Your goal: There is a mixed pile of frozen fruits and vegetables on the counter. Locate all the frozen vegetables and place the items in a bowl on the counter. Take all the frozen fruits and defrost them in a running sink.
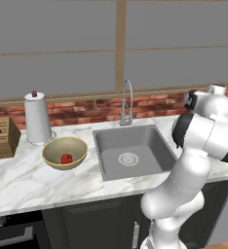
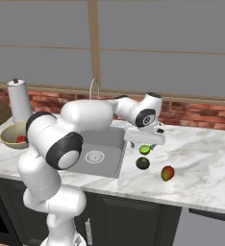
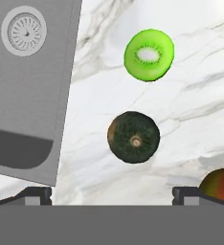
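Note:
My gripper (image 2: 144,142) hangs open over the counter (image 2: 201,158) just right of the sink (image 2: 97,153). Below it lie a bright lime-green fruit (image 2: 144,149) and a dark green vegetable (image 2: 143,163). In the hand view the dark green vegetable (image 3: 133,137) sits between and beyond my fingertips (image 3: 37,195), with the lime-green fruit (image 3: 149,54) further on. The red-yellow-green fruit (image 2: 168,173) rests to the right, at the corner of the hand view (image 3: 221,186). The tan bowl (image 1: 65,146) left of the sink holds the small red vegetable (image 1: 66,158). Nothing is between my fingers.
An arched faucet (image 1: 127,104) stands behind the sink (image 1: 133,151). A paper towel roll (image 1: 38,119) and a wooden knife block (image 1: 1,136) stand at the back left by the brick wall. The counter's front edge runs close to the fruit.

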